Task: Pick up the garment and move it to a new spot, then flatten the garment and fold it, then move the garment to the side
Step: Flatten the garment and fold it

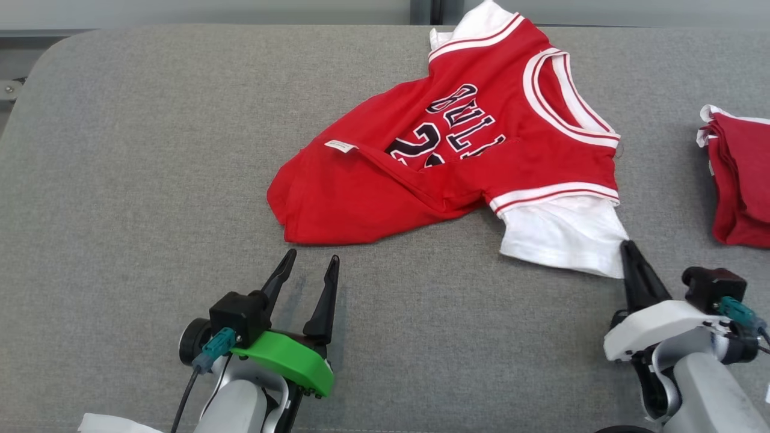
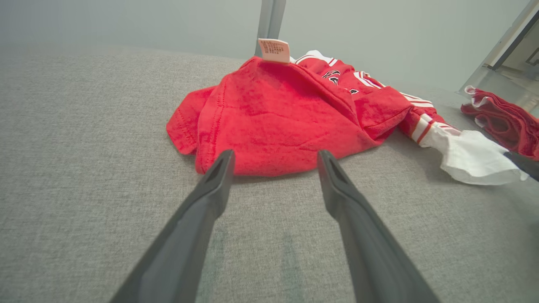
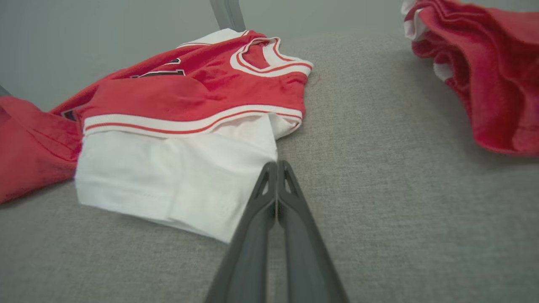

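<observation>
The jersey (image 1: 457, 156), red with white trim and dark lettering, lay rumpled on the grey table (image 1: 150, 150) with the lettering up. Its hem was turned over so that part of the number was covered, and a small label (image 1: 341, 146) showed on the fold. The neck opening lay toward the robot's right. The near sleeve (image 1: 565, 234), white, stuck out from the jersey's near right corner and rose off the table toward the right pincer's tips. The far sleeve (image 1: 487, 12), also white, showed at the jersey's far side. The left pincer (image 1: 313, 255) stood just short of the jersey's near hem, below the turned-over red cloth. Its fingers were apart, holding nothing and clear of the cloth. The right pincer (image 1: 627, 246) was at the right-hand corner of the near sleeve, its fingers pressed together along their length and its tips touching the sleeve's edge. Whether any cloth was caught between them could not be told. A pile (image 1: 743, 180) of red cloth with white edging lay to the right of the jersey, well apart from it and from both pincers.
</observation>
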